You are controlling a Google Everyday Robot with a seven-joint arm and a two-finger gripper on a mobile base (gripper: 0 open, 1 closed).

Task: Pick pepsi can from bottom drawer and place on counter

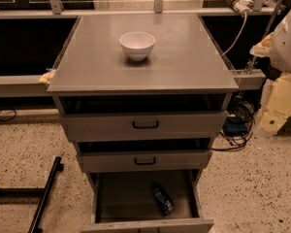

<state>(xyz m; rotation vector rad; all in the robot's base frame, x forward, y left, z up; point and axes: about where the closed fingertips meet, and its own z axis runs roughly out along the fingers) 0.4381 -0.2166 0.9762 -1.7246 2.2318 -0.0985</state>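
Rounded white arm shell (289, 37), cream-yellow blocky hand (280, 103) left of and below it at the right edge

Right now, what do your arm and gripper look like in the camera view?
The arm shows at the right edge: a rounded white shell with pale cream, flat-sided blocky segments. The gripper appears to be the two cream fingers, one left of the white shell and one below it. No markings or own cables visible.
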